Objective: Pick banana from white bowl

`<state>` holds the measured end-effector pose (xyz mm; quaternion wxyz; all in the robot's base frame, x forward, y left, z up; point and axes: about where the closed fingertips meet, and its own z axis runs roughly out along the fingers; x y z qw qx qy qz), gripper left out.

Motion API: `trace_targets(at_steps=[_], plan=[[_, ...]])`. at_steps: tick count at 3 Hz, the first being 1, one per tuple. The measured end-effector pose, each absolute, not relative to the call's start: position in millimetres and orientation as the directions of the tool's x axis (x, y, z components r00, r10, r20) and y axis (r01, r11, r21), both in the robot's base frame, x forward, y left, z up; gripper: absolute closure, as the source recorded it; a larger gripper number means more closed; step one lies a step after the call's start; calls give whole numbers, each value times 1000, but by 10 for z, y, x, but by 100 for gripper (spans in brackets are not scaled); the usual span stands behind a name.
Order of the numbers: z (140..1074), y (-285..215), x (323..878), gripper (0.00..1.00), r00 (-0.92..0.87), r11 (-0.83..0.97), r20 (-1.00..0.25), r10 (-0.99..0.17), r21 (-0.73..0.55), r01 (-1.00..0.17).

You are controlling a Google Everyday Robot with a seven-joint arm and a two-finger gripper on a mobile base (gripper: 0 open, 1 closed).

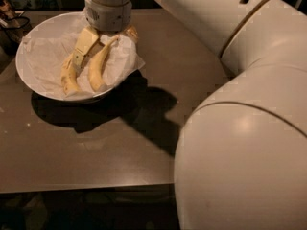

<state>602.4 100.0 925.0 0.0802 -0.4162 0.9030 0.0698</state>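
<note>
The white bowl (33,75) stands at the far left of the table and is lined with crumpled white paper. A yellow banana (99,68) lies in it, curved, with its stem end up under the wrist. A second yellow length (68,79) lies just left of it, its upper part covered by the gripper. My gripper (86,63) reaches straight down from the top of the view over the bowl, just above the bananas. It is open and has not met them yet.
The dark brown table (96,147) runs to a front edge low in the view. My large cream arm (249,128) fills the right side. A dark object (12,20) sits at the far left edge behind the bowl.
</note>
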Motion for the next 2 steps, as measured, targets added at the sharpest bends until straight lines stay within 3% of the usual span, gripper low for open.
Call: trace_targets(at_steps=[2], plan=[[9510, 1130, 5739, 0, -582, 571, -237, -778, 118, -812]])
